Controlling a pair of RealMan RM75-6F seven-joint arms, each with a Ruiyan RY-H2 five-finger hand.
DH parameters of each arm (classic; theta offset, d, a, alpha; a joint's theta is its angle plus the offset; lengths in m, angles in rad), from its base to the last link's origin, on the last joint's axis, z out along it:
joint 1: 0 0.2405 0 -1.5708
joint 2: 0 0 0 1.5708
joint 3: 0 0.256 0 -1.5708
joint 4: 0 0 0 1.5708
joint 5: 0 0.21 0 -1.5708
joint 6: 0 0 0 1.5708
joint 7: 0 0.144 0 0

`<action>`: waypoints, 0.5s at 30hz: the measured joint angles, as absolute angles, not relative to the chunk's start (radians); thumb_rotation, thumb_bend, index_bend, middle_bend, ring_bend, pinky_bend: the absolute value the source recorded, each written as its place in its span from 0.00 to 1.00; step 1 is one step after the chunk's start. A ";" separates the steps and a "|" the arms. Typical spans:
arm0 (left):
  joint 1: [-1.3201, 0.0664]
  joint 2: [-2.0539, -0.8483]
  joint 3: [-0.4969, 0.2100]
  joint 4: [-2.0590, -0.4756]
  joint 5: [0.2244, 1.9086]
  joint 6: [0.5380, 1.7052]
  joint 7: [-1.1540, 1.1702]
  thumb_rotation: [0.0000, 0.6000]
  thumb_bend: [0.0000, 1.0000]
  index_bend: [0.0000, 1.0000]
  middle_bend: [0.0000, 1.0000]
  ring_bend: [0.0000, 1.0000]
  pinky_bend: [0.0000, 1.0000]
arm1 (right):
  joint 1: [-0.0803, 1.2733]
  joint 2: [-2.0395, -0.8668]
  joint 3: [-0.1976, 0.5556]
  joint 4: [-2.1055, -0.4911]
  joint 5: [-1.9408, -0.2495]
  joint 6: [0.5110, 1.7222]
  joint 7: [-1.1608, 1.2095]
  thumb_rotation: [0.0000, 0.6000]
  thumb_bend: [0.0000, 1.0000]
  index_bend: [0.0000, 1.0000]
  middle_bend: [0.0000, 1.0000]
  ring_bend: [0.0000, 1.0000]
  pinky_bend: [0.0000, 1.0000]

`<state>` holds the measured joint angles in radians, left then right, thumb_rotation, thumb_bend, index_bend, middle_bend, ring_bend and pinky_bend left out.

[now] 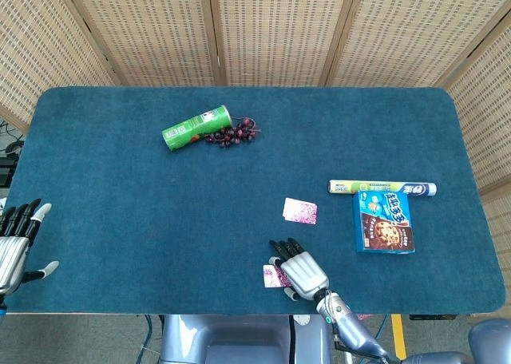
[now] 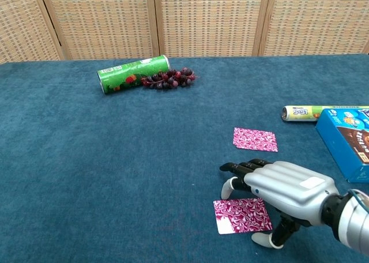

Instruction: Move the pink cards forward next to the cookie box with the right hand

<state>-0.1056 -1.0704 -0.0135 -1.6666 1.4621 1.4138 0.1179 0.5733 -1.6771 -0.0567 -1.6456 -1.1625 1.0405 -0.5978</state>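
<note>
the table [image 1: 112, 188] is covered with dark teal cloth. a green can [image 1: 196, 128] lies on its side at the far left-centre of the table, its open end toward the grapes [image 1: 232, 133]. the dark red grapes lie just beside that end, apparently touching it. a roll [image 1: 382, 188] with a yellow-green and white wrapper and a dark blue end lies flat on the right side of the table. woven screens [image 1: 263, 29] stand behind the far edge of the table.
</note>
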 measured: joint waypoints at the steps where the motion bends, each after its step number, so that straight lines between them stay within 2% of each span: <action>1: -0.106 -1.070 -0.014 -1.667 1.462 1.414 0.118 1.00 0.01 0.00 0.00 0.00 0.00 | 0.572 -1.677 -0.054 -1.644 -1.166 1.043 -0.595 1.00 0.43 0.52 0.00 0.00 0.00; 15: -0.105 -1.071 -0.014 -1.666 1.462 1.415 0.120 1.00 0.01 0.00 0.00 0.00 0.00 | 0.559 -1.679 -0.040 -1.624 -1.187 1.040 -0.567 1.00 0.44 0.56 0.00 0.00 0.00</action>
